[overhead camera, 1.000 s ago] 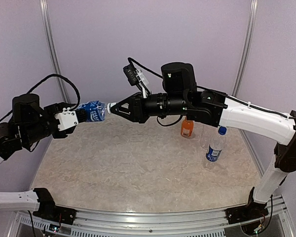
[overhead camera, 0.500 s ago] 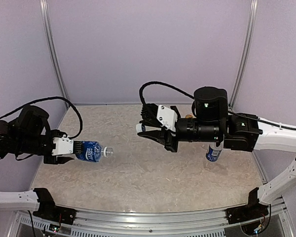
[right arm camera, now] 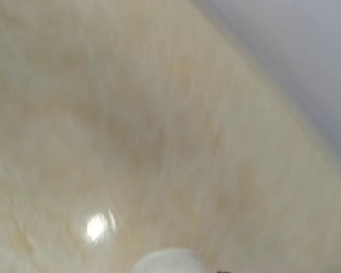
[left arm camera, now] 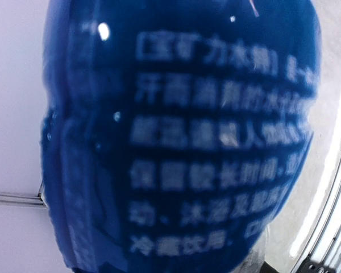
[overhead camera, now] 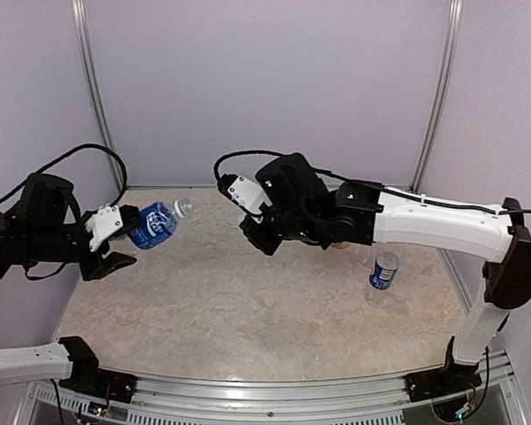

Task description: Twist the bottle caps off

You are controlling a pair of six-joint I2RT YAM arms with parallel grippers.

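The left pincer is clamped on the base end of a blue-labelled bottle and holds it in the air over the left back part of the tabletop. Half a second ago this bottle lay level and lower, neck toward the right arm; now it is raised and tilted, neck up and toward the back wall. In the left wrist view its blue label fills nearly the whole frame.

The right pincer was level and aimed at the bottle; now it has swung to point down at the tabletop, well apart from the bottle. It is mostly closed. Its own view is a blur of tabletop, with a pale rounded shape at the bottom edge, too blurred to name.

A second blue-labelled bottle stands upright at the right side, as before.
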